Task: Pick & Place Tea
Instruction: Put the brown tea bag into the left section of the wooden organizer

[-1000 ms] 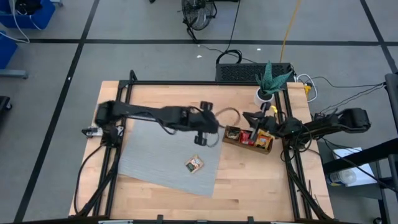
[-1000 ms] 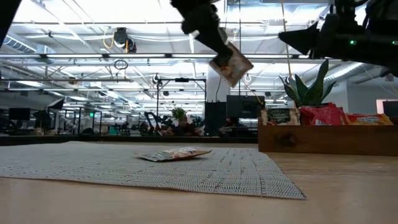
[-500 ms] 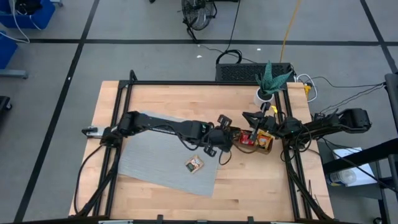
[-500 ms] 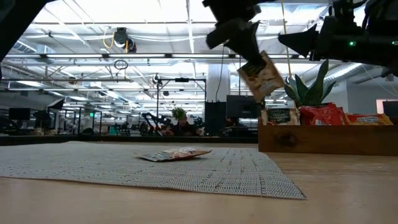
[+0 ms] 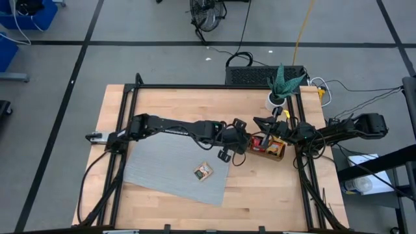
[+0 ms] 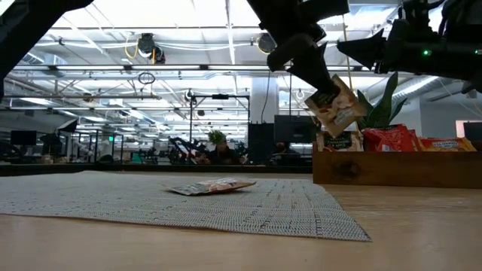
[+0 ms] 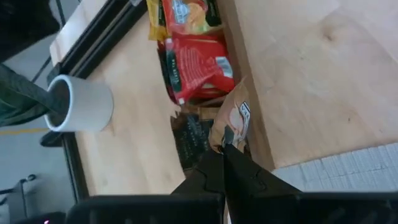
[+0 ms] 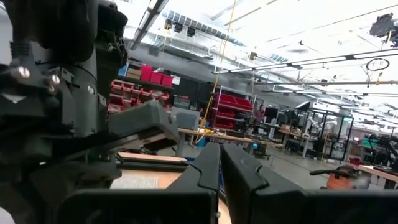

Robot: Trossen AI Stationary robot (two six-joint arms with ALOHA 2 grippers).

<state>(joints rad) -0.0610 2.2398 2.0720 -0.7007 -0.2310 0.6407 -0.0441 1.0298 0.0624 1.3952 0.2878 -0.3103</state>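
My left gripper [image 5: 242, 140] is shut on a brownish tea sachet [image 6: 339, 108], above the left end of the brown wooden tray [image 5: 281, 156]. In the left wrist view the sachet [image 7: 233, 121] hangs over the tray's compartment with dark sachets, next to the one with red sachets [image 7: 199, 68]. Another sachet [image 5: 204, 171] lies flat on the grey mat [image 5: 162, 162]. My right gripper [image 5: 261, 121] waits shut by the tray's far side, holding nothing. My left gripper pinches the sachet's upper edge [image 7: 225, 138] between its two fingertips. The fingers slant down from the table's left side. The sachet hangs tilted below them, clear of the tray and the mat.
A white pot with a green plant [image 5: 278, 97] stands behind the tray at the far right. The tray [image 6: 392, 169] holds red sachets and yellow-orange ones. Bare wood lies near the table's front edge.
My left gripper has carried the sachet from above the mat toward the table's right edge and somewhat down, to over the tray's left end. The wrist has rolled, so the sachet hangs at a different tilt. The sachet on the mat has stayed put.
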